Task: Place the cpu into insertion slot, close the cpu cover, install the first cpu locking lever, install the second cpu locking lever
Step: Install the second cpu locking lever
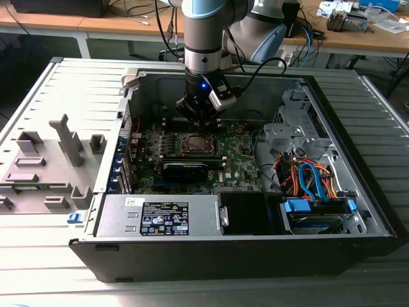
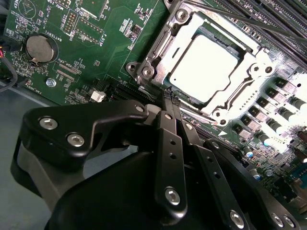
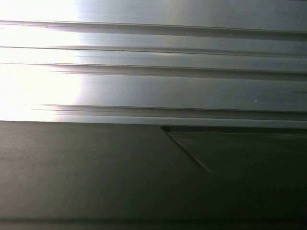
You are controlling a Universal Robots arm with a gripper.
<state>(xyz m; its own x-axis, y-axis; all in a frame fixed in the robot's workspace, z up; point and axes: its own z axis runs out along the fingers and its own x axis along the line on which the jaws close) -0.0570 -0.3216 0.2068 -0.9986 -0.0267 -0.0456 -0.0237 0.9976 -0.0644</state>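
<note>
Gripper fingers pinched together, holding nothing, just beside the cpu cover lying over the seated cpu; thin, stiff, springy metal, best pushed at its frame edge.

exterior view high above open case, second wrist view close over insertion slot
</note>
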